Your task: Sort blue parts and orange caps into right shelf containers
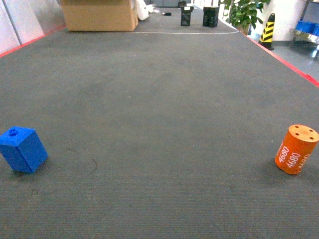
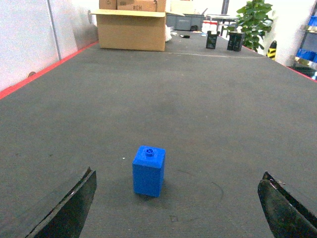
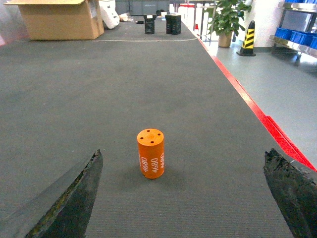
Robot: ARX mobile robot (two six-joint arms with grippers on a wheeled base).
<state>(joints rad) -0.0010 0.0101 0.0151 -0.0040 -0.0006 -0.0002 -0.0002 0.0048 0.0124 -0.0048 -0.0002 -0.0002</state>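
On the dark grey counter (image 1: 159, 99), edged in red, two small things stand well apart. In the head view a bright blue part (image 1: 22, 149), a cube-like block with a round stud on top, stands near the left edge. An orange cap (image 1: 296, 149), a short cylinder with holes in its flat top and white "4680" on its side, stands near the right edge. Neither arm shows in this view.

The left wrist view shows the left gripper (image 2: 181, 208) with its dark fingers (image 2: 74, 208) spread wide, one at each lower corner, holding nothing. The blue part (image 2: 148, 170) stands upright on the counter between and just ahead of them, touching neither.

The right wrist view shows the right gripper (image 3: 185, 203) likewise spread wide and empty. The orange cap (image 3: 150, 153) stands upright ahead of it, between the fingers (image 3: 74, 203).

A brown cardboard box (image 1: 99, 15) sits at the counter's far end. Blue containers (image 3: 297, 37) rest on a steel shelf (image 3: 292, 44) far off to the right.
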